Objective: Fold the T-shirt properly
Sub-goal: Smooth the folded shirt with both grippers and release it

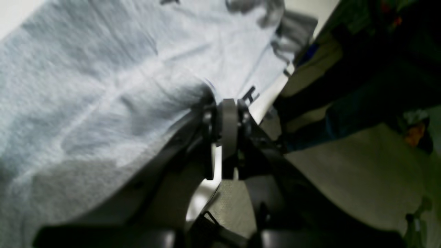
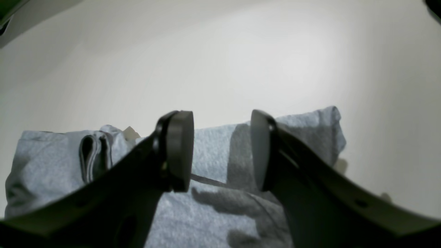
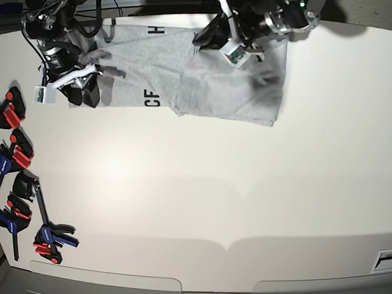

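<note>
The light grey T-shirt [image 3: 226, 89] lies flat at the far edge of the white table, with black lettering showing near its middle and one side lying plain-side up. My left gripper [image 3: 206, 38] is at the shirt's far edge. In the left wrist view the left gripper [image 1: 225, 110] is shut on a fold of the T-shirt [image 1: 103, 86]. My right gripper [image 3: 86, 97] is at the shirt's left end. In the right wrist view the right gripper [image 2: 222, 151] is open and empty, just above the T-shirt [image 2: 44, 162] and its rumpled sleeve.
Several red, blue and black clamps [image 3: 9, 155] lie along the table's left edge. Bare white table [image 3: 246, 203] stretches in front of the shirt. Dark clutter [image 1: 361, 69] sits beyond the table's far edge.
</note>
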Controlling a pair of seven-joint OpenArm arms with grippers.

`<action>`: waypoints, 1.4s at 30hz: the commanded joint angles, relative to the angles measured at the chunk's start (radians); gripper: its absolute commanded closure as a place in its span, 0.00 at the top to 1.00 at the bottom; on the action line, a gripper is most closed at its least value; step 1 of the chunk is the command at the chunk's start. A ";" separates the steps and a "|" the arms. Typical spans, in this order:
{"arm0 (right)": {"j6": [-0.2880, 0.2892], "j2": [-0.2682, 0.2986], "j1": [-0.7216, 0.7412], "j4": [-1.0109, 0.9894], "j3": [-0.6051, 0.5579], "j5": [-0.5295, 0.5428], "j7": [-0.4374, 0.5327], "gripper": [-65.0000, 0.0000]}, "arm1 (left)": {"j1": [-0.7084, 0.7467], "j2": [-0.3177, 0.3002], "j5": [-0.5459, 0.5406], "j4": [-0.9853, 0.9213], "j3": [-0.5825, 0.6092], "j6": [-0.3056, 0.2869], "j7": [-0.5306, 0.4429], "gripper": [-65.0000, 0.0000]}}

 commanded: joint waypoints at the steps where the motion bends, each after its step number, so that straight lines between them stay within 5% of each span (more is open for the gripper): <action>1: -0.001 0.011 0.005 0.019 0.004 0.024 0.024 0.39 | 0.003 0.002 -0.020 0.018 0.002 -0.011 -0.023 0.00; 6: -0.001 0.011 0.005 0.019 0.004 0.027 0.018 0.39 | 0.004 0.002 -0.013 0.018 0.002 -0.011 0.010 0.38; 11: -0.001 0.011 0.006 0.019 0.005 0.027 0.018 0.39 | 0.003 0.002 -0.073 0.018 0.003 -0.012 0.111 0.38; 15: -0.001 0.024 0.005 0.019 0.005 0.024 0.018 0.39 | 0.000 0.002 -0.072 0.018 0.002 -0.012 0.092 0.38; 19: -0.002 0.081 0.005 0.019 0.005 -0.076 0.018 0.40 | -0.002 0.002 -0.040 0.018 0.000 -0.011 0.059 0.38; 26: -0.010 0.215 0.000 -0.034 0.005 -0.137 0.018 0.58 | -0.002 0.002 0.014 0.018 0.000 -0.010 0.060 0.38; 31: -0.010 0.257 0.001 -0.185 0.005 -0.056 0.018 0.58 | -0.002 0.002 0.014 0.018 0.000 -0.010 0.060 0.38; 42: 0.037 0.259 0.008 -0.550 0.005 0.101 -0.017 0.58 | -0.002 0.002 0.014 0.018 0.000 -0.010 0.059 0.38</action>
